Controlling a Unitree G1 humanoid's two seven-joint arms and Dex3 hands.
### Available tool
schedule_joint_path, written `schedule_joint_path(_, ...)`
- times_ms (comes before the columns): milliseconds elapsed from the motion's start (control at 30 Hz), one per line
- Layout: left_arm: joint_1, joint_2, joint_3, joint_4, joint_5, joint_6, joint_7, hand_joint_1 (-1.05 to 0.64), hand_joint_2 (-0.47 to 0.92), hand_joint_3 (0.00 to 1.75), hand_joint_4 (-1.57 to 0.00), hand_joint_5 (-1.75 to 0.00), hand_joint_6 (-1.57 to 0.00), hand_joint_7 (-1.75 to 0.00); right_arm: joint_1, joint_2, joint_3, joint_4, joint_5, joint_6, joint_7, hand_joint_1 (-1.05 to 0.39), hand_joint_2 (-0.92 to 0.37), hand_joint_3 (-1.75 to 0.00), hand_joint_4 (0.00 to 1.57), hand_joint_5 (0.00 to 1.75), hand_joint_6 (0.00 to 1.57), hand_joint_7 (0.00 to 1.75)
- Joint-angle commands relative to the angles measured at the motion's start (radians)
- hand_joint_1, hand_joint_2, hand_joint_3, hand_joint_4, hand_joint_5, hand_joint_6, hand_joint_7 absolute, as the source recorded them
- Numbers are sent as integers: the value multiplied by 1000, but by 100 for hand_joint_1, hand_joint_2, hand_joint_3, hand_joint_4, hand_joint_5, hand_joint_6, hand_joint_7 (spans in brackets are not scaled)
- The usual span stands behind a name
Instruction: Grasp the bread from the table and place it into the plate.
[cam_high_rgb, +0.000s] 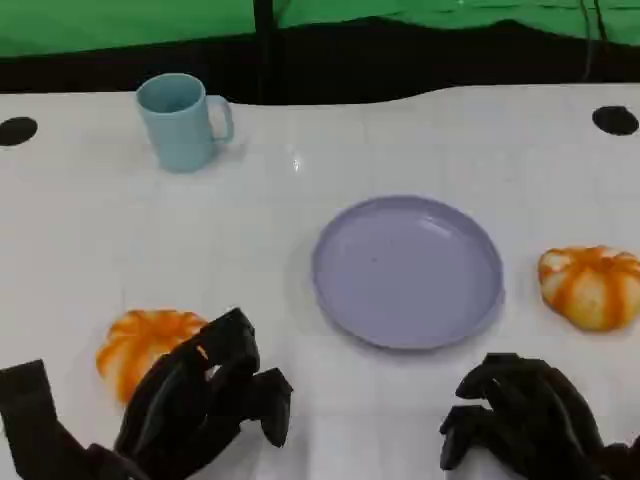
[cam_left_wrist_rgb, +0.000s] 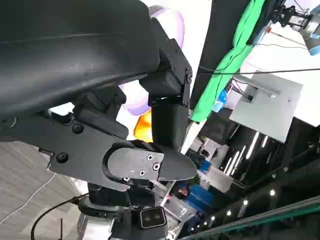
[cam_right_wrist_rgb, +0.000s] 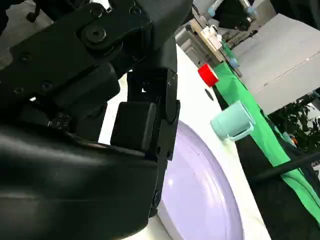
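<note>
White table (cam_high_rgb: 300, 230), green backdrop: round lilac plate (cam_high_rgb: 408, 270) sits between two orange-striped bread rolls. Left hand (cam_high_rgb: 205, 395) curls empty beside the left roll (cam_high_rgb: 140, 345); right hand (cam_high_rgb: 520, 410) curls empty. Pale blue mug (cam_high_rgb: 183, 121) stands far back.

no readable text, labels or numbers

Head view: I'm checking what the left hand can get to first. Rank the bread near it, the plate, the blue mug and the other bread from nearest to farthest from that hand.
From the left hand:
1. Left bread, right beside the hand, partly behind its fingers.
2. Plate, at the table's centre.
3. Mug, at the far left.
4. Right bread, near the right edge.
</note>
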Motion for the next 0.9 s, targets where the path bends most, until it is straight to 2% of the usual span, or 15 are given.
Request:
schedule_joint_path(33,-5,9,7,1,11,-13,-4,-66,92,26,-93,-175,-69,-175,-3,-9,-3,-5,8,2,2,-102,-73,0,153,81,157,38)
schedule_joint_path(900,-7,8,17,-9,9,-10,-3,-65,92,26,-92,-175,-68,-175,1,-4,-1,-12,7,5,-7,-102,-73,0,153,80,157,37)
